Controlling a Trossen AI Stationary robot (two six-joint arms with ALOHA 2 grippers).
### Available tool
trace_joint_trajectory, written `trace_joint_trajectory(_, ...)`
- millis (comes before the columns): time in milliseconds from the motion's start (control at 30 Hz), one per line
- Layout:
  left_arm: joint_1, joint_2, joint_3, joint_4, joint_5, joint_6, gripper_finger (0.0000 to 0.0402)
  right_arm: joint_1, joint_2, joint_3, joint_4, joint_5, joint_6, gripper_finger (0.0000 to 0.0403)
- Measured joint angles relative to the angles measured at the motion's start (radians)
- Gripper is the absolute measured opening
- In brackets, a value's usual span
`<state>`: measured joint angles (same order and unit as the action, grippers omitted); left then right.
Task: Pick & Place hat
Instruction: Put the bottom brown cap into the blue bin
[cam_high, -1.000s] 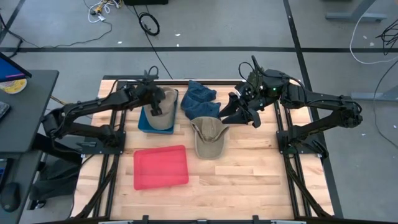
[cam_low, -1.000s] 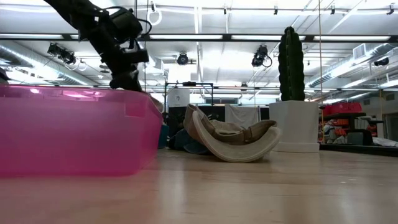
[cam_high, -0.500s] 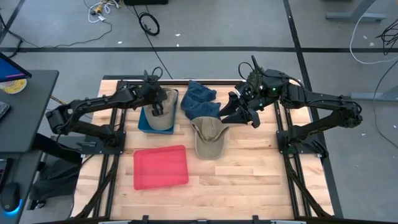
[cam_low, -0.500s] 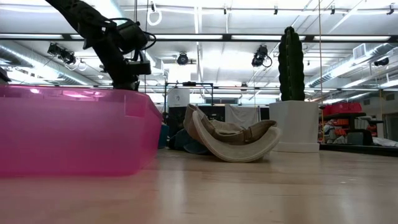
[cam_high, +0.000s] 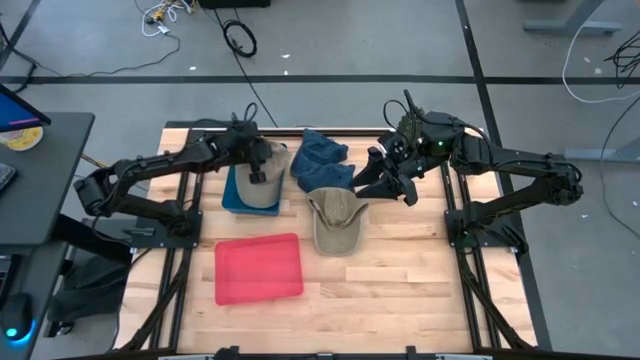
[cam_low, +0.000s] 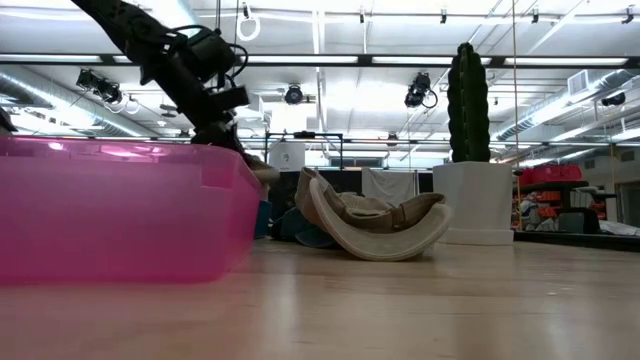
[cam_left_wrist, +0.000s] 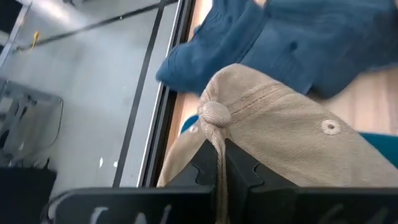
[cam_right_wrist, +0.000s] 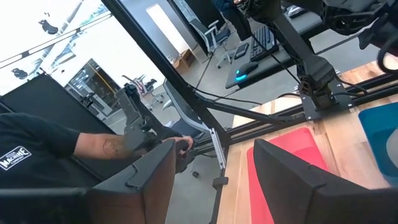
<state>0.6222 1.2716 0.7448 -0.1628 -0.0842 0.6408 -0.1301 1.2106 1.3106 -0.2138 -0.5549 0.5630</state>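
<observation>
A: What takes up the most room?
B: The wooden tabletop, with a dark arm on each side. On its near part lies the red bin, which fills the left of the low view as a pink wall.

A: And behind the red bin?
B: A blue bin sits toward the far left, just beside a crumpled blue cloth at the far middle.

A: Where is the hat?
B: There are two tan ones. One tan hat lies on top of the blue bin, covering most of it. The second tan cap rests on the bare wood at the centre, touching the near edge of the blue cloth; in the low view it curves up like a bowl.

A: What is the left tool doing?
B: The left tool is over the blue bin, its fingers pinched shut on the tan hat's crown. The left wrist view shows the fabric gathered between them, right at the top button.

A: And the right tool?
B: The right tool hangs above the tabletop just right of the blue cloth, its fingers spread apart with nothing between them. Beyond it, the right wrist view catches a person's arm off the tabletop.
</observation>
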Motion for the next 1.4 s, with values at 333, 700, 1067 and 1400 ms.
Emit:
trace_joint_trajectory(333,0.075,0.0,0.0,-0.048,-0.085,-0.259,0.0009,0.0,0.0,0.0,-0.006,0.023,-0.005,0.022)
trace_joint_trajectory(700,0.125,-0.001,0.0,-0.11,0.037,-0.799,0.0009,0.0,0.0,0.0,-0.013,0.023,-0.004,0.022)
trace_joint_trajectory(1067,0.16,-0.001,0.071,-0.196,0.097,-1.211,0.0009,0.0,0.0,0.0,-0.014,0.024,-0.004,0.022)
trace_joint_trajectory(1400,0.21,-0.001,0.085,-0.195,0.14,-1.224,0.0009,0.0,0.0,0.0,-0.019,0.025,-0.021,0.022)
